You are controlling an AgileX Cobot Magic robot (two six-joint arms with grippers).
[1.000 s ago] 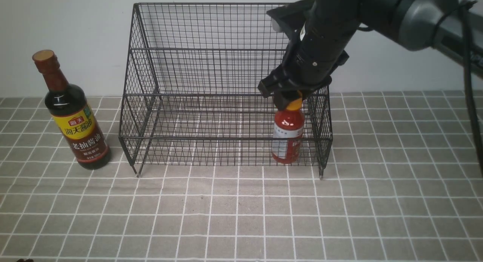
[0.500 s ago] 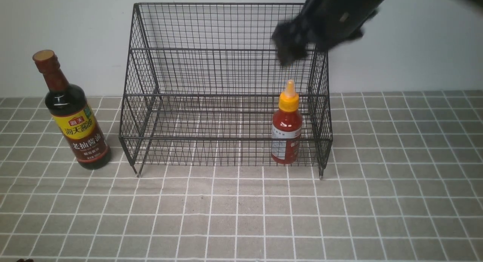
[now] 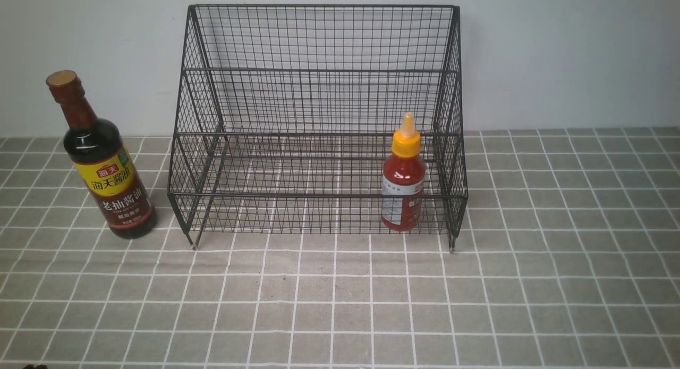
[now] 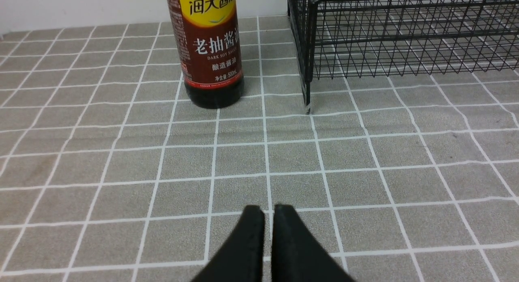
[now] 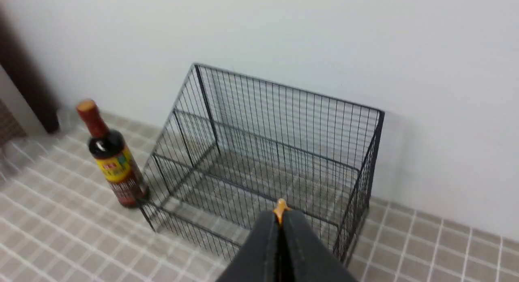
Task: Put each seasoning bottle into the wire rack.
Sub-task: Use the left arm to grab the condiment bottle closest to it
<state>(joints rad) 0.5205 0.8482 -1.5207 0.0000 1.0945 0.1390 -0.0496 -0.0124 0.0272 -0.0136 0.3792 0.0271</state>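
1 of 2 placed: red sauce bottle [image 3: 404, 188] upright in wire rack [image 3: 319, 71], lower step, right end. Outside, just left of rack: soy-sauce bottle [image 3: 103, 167]. Facing it, left gripper [image 4: 268, 217], jaws together, empty; likely next picker. High up, out in front of rack, right gripper [image 5: 281, 229], likewise closed, empty.

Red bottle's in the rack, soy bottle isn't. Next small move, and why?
Probably open the left gripper and ease it toward the soy-sauce bottle: that bottle stands upright on the table beside the wire rack, outside it, and the gripper is shut and empty, facing its base.
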